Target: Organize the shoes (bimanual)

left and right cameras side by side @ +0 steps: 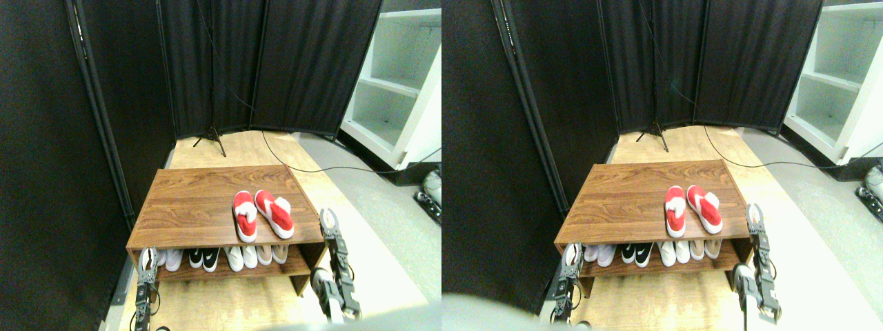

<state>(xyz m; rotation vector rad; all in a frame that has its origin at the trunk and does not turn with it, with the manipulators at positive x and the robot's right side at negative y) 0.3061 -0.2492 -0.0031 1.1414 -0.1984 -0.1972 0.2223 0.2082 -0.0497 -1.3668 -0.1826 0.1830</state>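
Two bright red slip-on shoes with white patches lie side by side on top of the wooden shoe rack (186,200), toward its right front. The left shoe (244,216) points straight back; the right shoe (274,213) angles slightly to the left. My left gripper (147,261) stands at the rack's front left corner, level with the lower shelf. My right gripper (328,221) rises just off the rack's right front corner, a short way right of the red shoes. Neither gripper touches a shoe.
A row of white, beige and black-and-white shoes (221,257) fills the rack's lower shelf. Black curtain panels (276,62) close off the back and left. A white shelving unit (397,89) stands at the right, and a cable (331,169) runs across the floor behind the rack.
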